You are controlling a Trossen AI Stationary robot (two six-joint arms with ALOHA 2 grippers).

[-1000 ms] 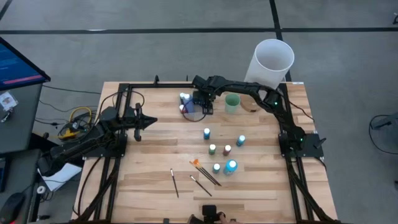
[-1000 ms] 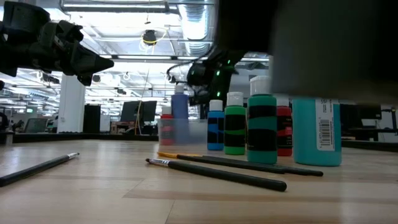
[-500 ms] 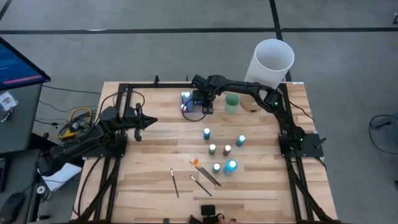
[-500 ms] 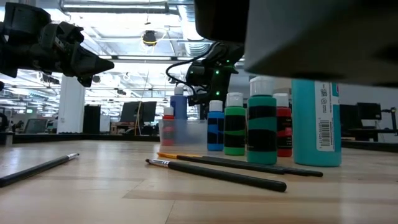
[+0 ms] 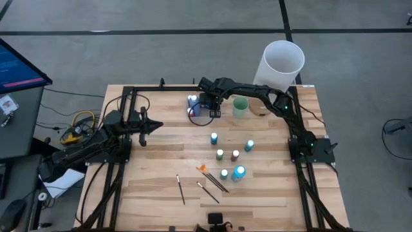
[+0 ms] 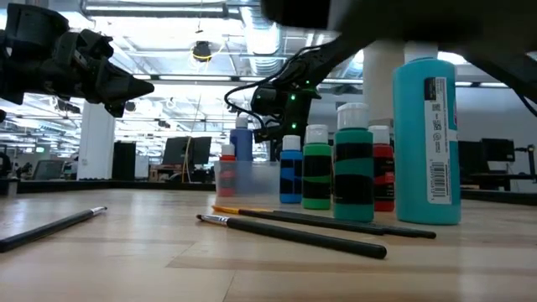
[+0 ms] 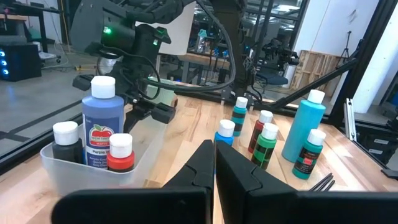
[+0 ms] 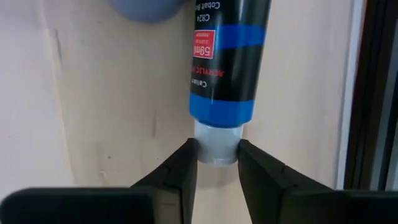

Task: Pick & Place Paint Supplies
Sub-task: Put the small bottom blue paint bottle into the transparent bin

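1. Surface: a pale wooden table [image 5: 161,174] on a grey floor; the low view shows an open hall with ceiling lights beyond.
2. Left arm: parked at the table's left side; left gripper [image 5: 156,125] clenched, empty.
3. Right arm: reaches across the far edge; right gripper [image 8: 216,163] is above the clear tub [image 5: 199,115], fingers [image 8: 180,167] clamped on the pale cap of a blue paint bottle [image 8: 227,59].
4. Bottle axis: runs straight away from the fingers, cap toward the wrist.
5. Other bottles [image 5: 219,154] and brushes [image 5: 212,178] stand and lie mid-table.
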